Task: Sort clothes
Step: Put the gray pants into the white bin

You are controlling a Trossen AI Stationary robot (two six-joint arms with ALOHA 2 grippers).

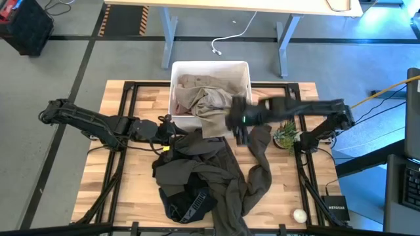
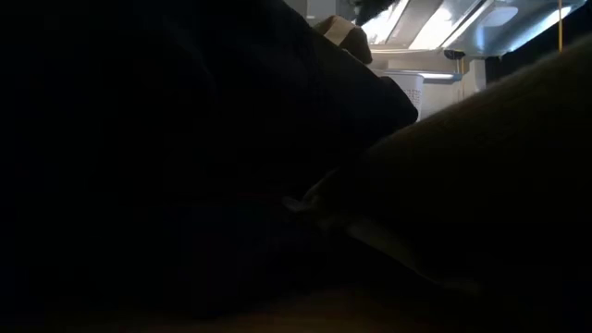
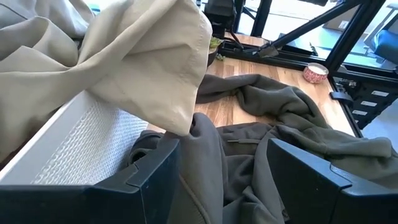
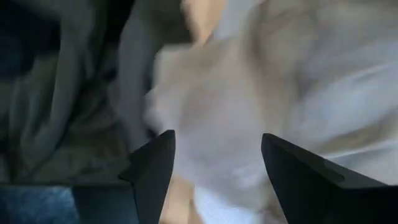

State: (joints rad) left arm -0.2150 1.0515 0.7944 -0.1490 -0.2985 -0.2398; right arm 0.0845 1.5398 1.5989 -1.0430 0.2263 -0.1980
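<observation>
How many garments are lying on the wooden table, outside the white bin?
2 can be told apart: an olive-brown hoodie spread in the table's middle, and a black piece with white lettering at its near edge, partly under the hoodie. More may be hidden in the pile.

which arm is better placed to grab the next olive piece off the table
Left, probably. The left gripper is open well above the olive garment, nothing between its fingers. The right gripper is open by the white bin.

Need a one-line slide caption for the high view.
Right gripper open at the white bin of khaki clothes; left gripper above the olive pile.
</observation>
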